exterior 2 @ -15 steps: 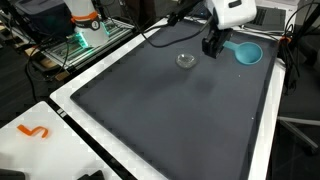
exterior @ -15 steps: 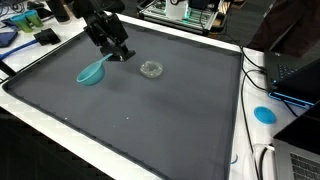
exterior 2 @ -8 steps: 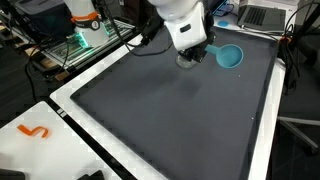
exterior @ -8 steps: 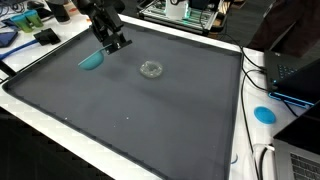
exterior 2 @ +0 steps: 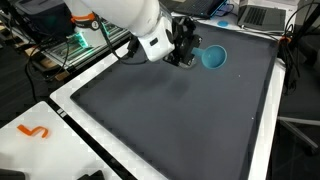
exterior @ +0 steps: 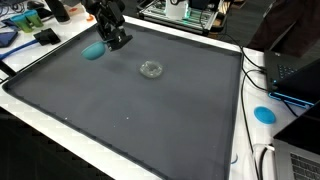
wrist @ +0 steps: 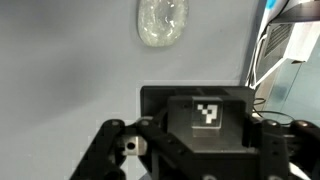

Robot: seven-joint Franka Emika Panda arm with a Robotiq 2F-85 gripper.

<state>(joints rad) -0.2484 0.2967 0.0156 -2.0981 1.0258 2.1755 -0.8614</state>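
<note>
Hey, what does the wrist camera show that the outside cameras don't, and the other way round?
Only the wrist view shows the checkered marker tag on its black mount. Only the exterior views show the teal scoop at the gripper and all of the blue disc beside the dark mat. Both share that mat and the clear round dish.
</note>
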